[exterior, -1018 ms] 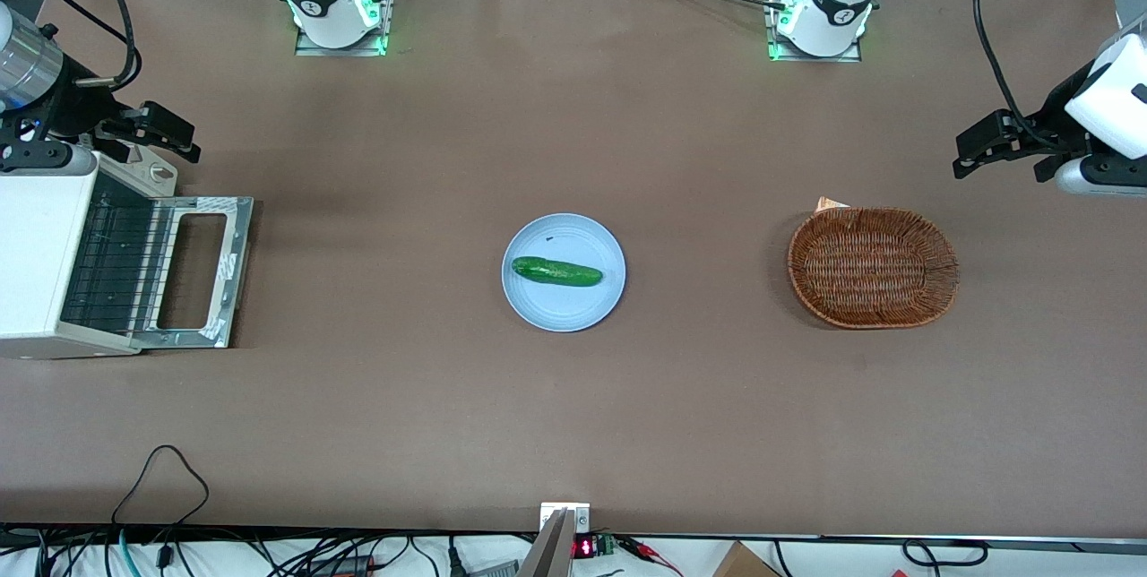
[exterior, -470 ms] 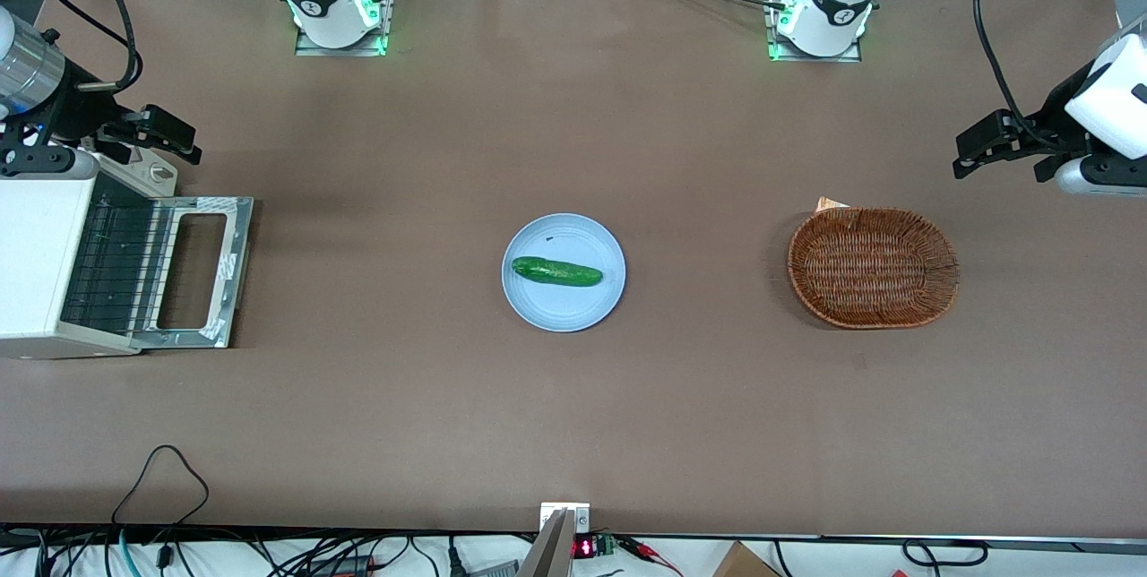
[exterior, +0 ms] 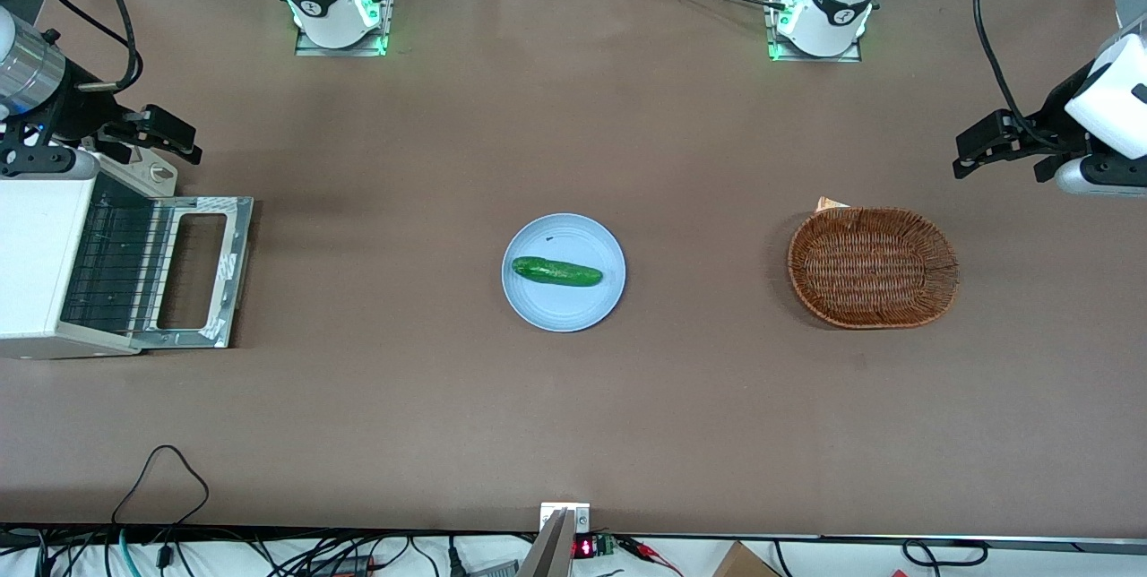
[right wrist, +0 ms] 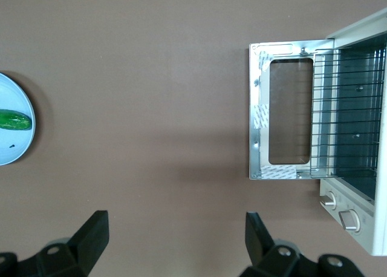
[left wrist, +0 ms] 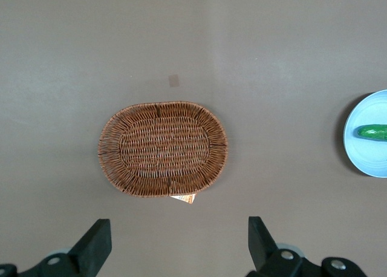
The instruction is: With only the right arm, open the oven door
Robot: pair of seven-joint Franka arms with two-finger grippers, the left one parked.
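Pincer (exterior: 150, 131) on the right arm (exterior: 36, 80) is up in the air near the oven's (exterior: 40, 268) knob end, farther from the front cam than the door, not touching anything. Fingers (right wrist: 92, 236) are spread wide w/ nothing between them, you can see that clearly from the wrist cam, just bare brown worktop (exterior: 573, 416) in the gap.

Door (exterior: 199, 270) is fully down, lying flat on the worktop in front of the oven. Silvery inner frame faces up, dark window in the middle, some bits of tape on the frame. In the wrist cam the door (right wrist: 283, 110) is the same deal: flat, metal frame up, wire rack (right wrist: 347, 110) visible inside the oven cavity right next to the hinge edge. Two knobs (right wrist: 338, 209) on the cream panel beside the cavity.

Rest of the worktop: light blue plate (exterior: 538, 304) roughly mid-table w/ a cucumber (exterior: 556, 271) lying on it, well apart from the oven. Oval wicker basket (exterior: 873, 267) sits toward the parked arm's end, looks like nothing in it, w/ a small tan tag or card poking out from under its rim. Plate and basket are well apart from each other too.

Both arm bases are bolted at the table edge farthest from the front cam, green lights glowing. Loose black cable (exterior: 161, 469) loops onto the worktop at the edge nearest the front cam, toward the working arm's end.
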